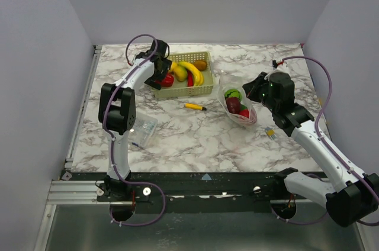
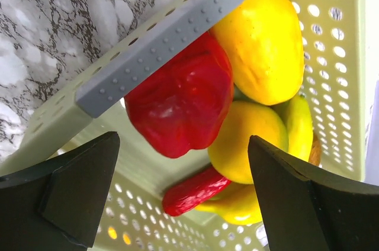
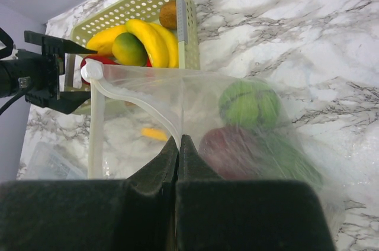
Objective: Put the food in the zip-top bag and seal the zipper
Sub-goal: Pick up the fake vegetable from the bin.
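Two tools: my left tool (image 2: 183, 137) hangs spread apart over the red pepper (image 2: 177, 103) in the far basket (image 2: 53, 129), my right tool (image 3: 179, 144) clamped together on the bag (image 3: 136, 103) rim.

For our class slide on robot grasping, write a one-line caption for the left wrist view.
Open left gripper poised over a red pepper beside yellow fruit in the mesh basket.

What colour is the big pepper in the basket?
The pepper is shiny red; the left wrist view shows it best.

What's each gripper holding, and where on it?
The right gripper pinches the zip-top bag by its mouth edge; the left gripper hangs open above the basket, holding nothing.
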